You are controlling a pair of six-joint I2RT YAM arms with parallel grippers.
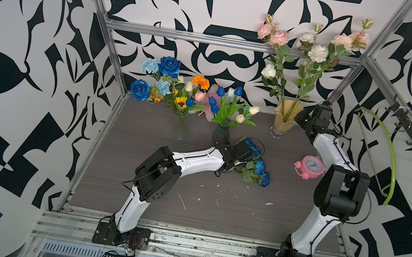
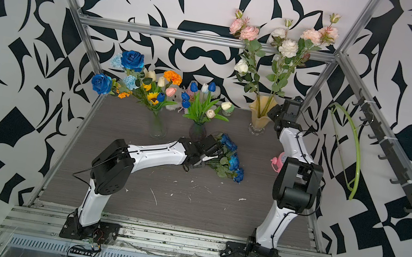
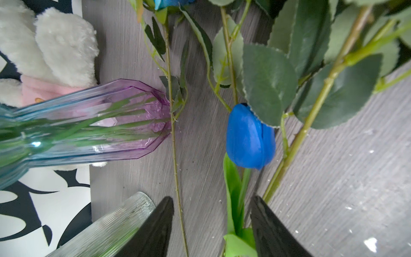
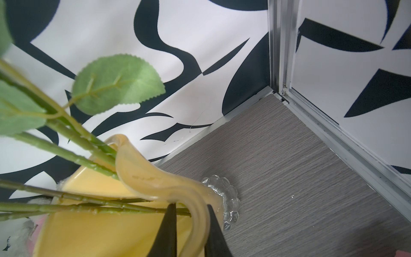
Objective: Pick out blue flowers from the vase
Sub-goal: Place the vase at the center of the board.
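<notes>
A dark wood-grain table (image 1: 214,207) sits inside black-and-white patterned walls. From my seat, a bunch of blue flowers (image 1: 260,169) lies flat near the middle of the table, outside any vase. In both top views it sits right at my left gripper (image 1: 238,164).

On the left wrist feed a blue tulip (image 3: 249,135) lies on the wood among rose leaves. Its green stem runs back between the fingers (image 3: 155,231), whose jaws stand wide apart and pinch nothing.

More blue stands at the back. Two deep-blue roses (image 1: 170,66) share a clear vase (image 1: 180,130) with orange and yellow blooms. Dark-blue tulips (image 1: 238,91) stand in a purple vase (image 1: 221,134), which is just beside the left wrist.

My right gripper (image 4: 190,205) is at the back right, its jaws narrow and pinched on the curled rim of a yellow vase (image 4: 89,222) that holds pink and white roses. A pink alarm clock (image 1: 312,165) sits between the laid-out flowers and the right arm
</notes>
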